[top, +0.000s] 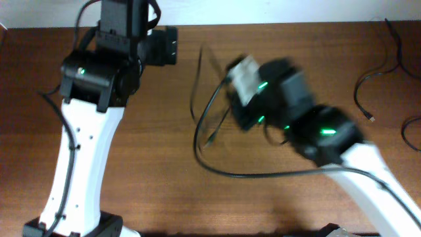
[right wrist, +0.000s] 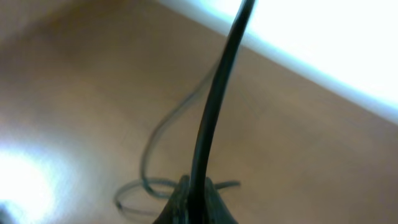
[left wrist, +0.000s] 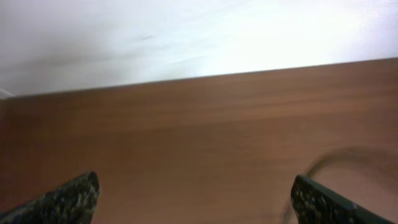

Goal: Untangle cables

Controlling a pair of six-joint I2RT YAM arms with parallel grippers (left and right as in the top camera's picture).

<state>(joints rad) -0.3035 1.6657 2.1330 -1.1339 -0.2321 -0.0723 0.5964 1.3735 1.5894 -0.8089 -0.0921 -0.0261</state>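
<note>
Black cables (top: 356, 92); brown wood-grain table (top: 164, 164); white arms (top: 79, 151).

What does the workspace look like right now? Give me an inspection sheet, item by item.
Surface: brown wooden table, bare wood between the arms.
Job's things: one black cable is pinched by the right arm; more cables lie spread out at the table's right edge.
Clutter: nothing seen.
Grippers: left gripper open and empty above the table; right gripper shut on the black cable.
Cables: arm wiring runs along the left arm.
Surroundings: white wall beyond the table's far edge.
</note>
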